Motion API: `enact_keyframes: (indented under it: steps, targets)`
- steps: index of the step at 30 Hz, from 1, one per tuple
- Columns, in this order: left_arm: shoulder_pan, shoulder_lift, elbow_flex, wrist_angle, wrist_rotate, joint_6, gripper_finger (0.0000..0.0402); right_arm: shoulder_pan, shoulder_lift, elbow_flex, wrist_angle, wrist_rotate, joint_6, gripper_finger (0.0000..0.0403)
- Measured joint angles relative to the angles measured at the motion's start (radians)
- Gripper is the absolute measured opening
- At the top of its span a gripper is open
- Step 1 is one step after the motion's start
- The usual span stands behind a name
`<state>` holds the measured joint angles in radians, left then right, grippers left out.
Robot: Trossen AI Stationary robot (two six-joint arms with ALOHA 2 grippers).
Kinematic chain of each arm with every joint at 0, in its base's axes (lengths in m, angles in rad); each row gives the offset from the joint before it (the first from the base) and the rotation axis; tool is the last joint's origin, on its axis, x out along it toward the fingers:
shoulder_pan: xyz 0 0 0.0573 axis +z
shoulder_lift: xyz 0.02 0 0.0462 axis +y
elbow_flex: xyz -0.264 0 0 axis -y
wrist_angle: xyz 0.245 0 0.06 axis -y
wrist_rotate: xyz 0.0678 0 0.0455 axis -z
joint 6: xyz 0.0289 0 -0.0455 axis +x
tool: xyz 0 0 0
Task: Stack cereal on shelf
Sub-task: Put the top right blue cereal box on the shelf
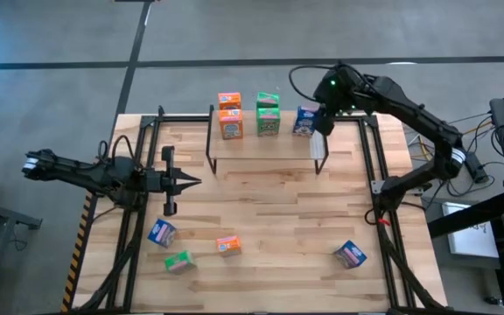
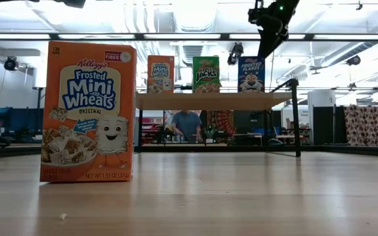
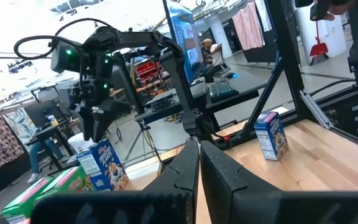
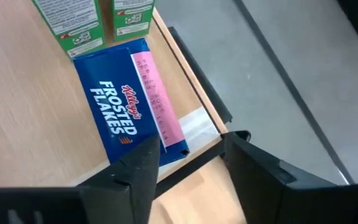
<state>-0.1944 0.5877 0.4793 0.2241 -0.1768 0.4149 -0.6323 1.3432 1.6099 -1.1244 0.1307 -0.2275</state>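
The shelf [image 1: 261, 147] stands at the table's far edge. Upright on its plank [image 2: 209, 100] are two orange boxes [image 1: 230, 114], two green boxes [image 1: 268, 112] and one blue box [image 1: 304, 120], each resting on its base. My right gripper [image 4: 191, 162] is open and hovers just above the shelf's right end, over the blue box [image 4: 129, 118] and apart from it. My left gripper [image 1: 186, 182] is shut, level over the table's left part, holding nothing. Down on the table are a blue box [image 1: 162, 233], a green one [image 1: 179, 261], an orange one [image 1: 227, 246] and another blue one [image 1: 350, 255].
Black frame rails [image 1: 138, 219] run along the table's left and right sides. The orange box [image 2: 87, 111] stands upright close to the low camera. A white strip [image 4: 197, 124] marks the shelf's right end. Bare wood lies between the shelf and the near boxes. A person [image 2: 186, 124] is in the room beyond.
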Motion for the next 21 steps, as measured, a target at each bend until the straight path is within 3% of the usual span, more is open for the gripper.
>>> enact_keyframes:
  steps: [10,17,21]
  targets:
    - [0.000,0.000,0.000,-0.001,0.000,-0.004,0.0000,0.001,-0.010,0.020,0.004,0.009,-0.279,0.0260]
    - [0.000,0.000,0.000,-0.001,0.000,-0.005,0.0000,0.001,-0.004,0.064,0.014,0.020,-0.217,0.0264]
    - [0.000,0.000,0.000,-0.001,0.000,-0.005,0.0000,-0.001,0.002,0.090,0.015,-0.057,-0.140,0.0264]
